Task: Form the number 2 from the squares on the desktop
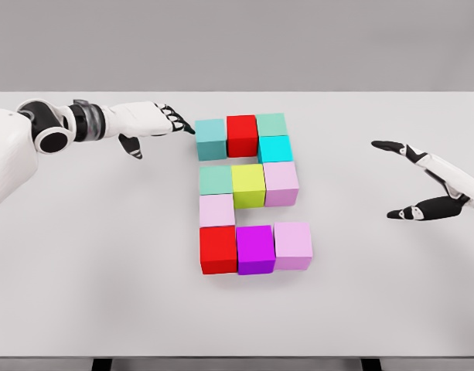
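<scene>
Several coloured cubes stand together mid-table in a block-digit shape. The top row is a teal cube (210, 138), a red cube (242, 134) and a pale green cube (271, 124), with a cyan cube (274, 148) below it. The middle row holds a green cube (215, 180), a yellow cube (248, 185) and a pink cube (281, 182). A pale pink cube (217, 209) leads down to a red cube (218, 249), a magenta cube (255, 249) and a pink cube (293, 245). My left hand (165, 124) is open, fingertips just left of the teal cube. My right hand (418, 182) hovers open, far right of the cubes.
The white table (90, 255) spans the view, its front edge near the bottom and its back edge against a grey wall.
</scene>
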You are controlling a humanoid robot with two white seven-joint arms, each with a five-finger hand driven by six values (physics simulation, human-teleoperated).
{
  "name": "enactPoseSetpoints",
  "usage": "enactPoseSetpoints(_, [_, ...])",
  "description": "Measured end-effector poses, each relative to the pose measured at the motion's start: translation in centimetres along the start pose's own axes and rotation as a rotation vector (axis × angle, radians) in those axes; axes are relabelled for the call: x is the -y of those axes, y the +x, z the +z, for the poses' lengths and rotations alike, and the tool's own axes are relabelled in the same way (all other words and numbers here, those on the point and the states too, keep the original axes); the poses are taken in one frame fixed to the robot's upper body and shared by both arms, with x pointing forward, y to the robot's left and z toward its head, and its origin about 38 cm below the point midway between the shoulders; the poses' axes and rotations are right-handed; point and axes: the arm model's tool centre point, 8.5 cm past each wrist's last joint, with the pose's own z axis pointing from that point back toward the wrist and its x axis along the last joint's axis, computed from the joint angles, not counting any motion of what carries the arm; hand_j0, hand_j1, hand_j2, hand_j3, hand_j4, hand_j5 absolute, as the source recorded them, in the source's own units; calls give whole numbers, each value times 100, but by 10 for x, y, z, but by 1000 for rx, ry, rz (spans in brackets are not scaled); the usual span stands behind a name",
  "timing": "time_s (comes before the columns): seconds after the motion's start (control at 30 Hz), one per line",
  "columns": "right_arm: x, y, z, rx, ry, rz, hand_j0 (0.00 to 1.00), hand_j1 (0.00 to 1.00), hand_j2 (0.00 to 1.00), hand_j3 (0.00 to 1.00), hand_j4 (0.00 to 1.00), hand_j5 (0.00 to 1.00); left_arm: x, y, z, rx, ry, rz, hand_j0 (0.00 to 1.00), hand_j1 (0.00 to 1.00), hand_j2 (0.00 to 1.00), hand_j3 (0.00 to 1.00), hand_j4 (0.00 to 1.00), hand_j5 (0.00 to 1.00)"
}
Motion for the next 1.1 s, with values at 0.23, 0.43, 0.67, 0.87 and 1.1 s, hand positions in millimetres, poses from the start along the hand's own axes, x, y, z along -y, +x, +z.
enactPoseSetpoints(0.23, [-1, -12, 7, -37, -14, -22, 100, 100, 100, 100, 100, 100, 0, 0, 0, 1, 1, 1, 100, 100, 100, 100, 100, 100])
enactPoseSetpoints(0.43, [-2, -15, 9, -46, -18, -28, 100, 100, 100, 100, 100, 100, 0, 0, 0, 1, 1, 1, 100, 100, 100, 100, 100, 100])
enactPoseSetpoints(0.67, [-3, -16, 8, -44, -20, -33, 100, 100, 100, 100, 100, 100, -3, 2, -2, 7, 6, -2, 100, 100, 100, 100, 100, 100])
enactPoseSetpoints(0.87, [-4, -15, 7, -40, -20, -35, 100, 100, 100, 100, 100, 100, -4, 1, 0, 3, 12, 2, 100, 100, 100, 100, 100, 100])
enactPoseSetpoints(1.1, [-4, -15, 7, -38, -20, -36, 100, 100, 100, 100, 100, 100, -6, -6, 7, -9, 27, 17, 100, 100, 100, 100, 100, 100])
